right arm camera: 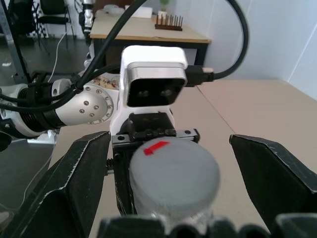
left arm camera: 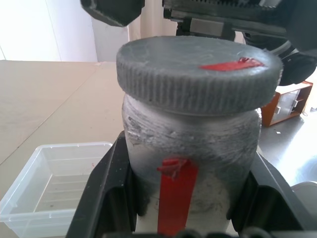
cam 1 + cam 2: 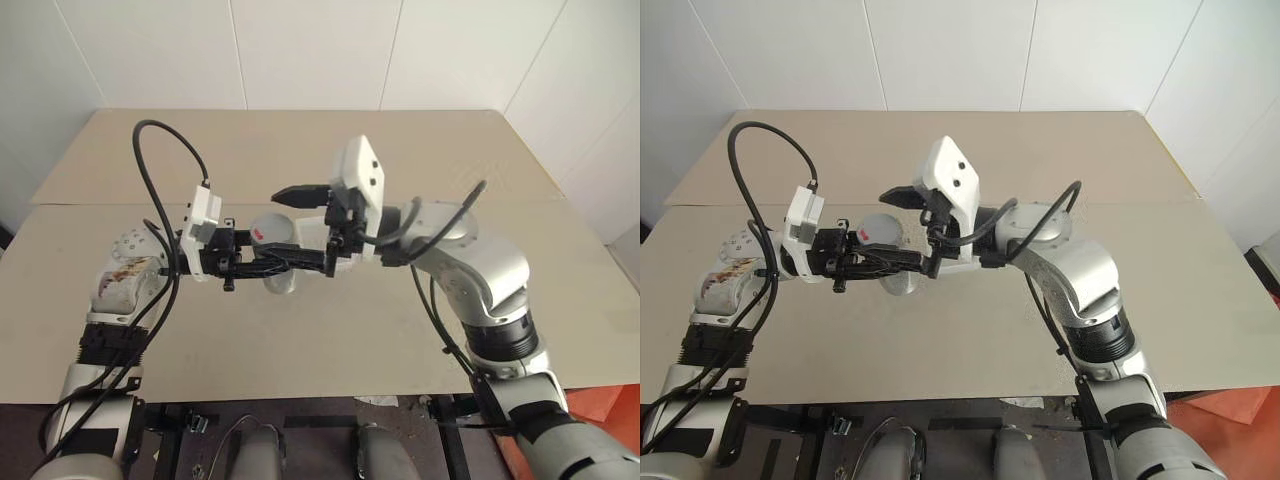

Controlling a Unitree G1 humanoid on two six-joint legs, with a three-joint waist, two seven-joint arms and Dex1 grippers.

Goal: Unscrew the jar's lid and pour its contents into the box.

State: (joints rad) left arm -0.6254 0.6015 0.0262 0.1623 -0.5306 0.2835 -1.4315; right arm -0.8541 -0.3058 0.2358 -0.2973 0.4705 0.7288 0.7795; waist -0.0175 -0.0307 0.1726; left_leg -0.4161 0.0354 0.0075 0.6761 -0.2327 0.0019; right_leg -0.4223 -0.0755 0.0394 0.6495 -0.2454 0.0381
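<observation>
Jar (image 2: 190, 163) clenched in left gripper (image 3: 290, 262), lid (image 2: 198, 72) seemingly on — right gripper (image 1: 173, 173) spread wide around lid

Table (image 3: 1160, 290): beige top with a seam across it, white wall panels at 12 o'clock. Jar (image 3: 880, 235): grey cylinder with a red mark, held above the table near centre, clamped by the left gripper (image 3: 902, 262) reaching in from 9 o'clock. Right gripper (image 3: 912, 228): enters from 3 o'clock, fingers spread wide around the jar's end.

Beige table (image 3: 420, 330), white panelled wall (image 3: 320, 50) behind, orange cabinet (image 2: 290, 101) aside.
</observation>
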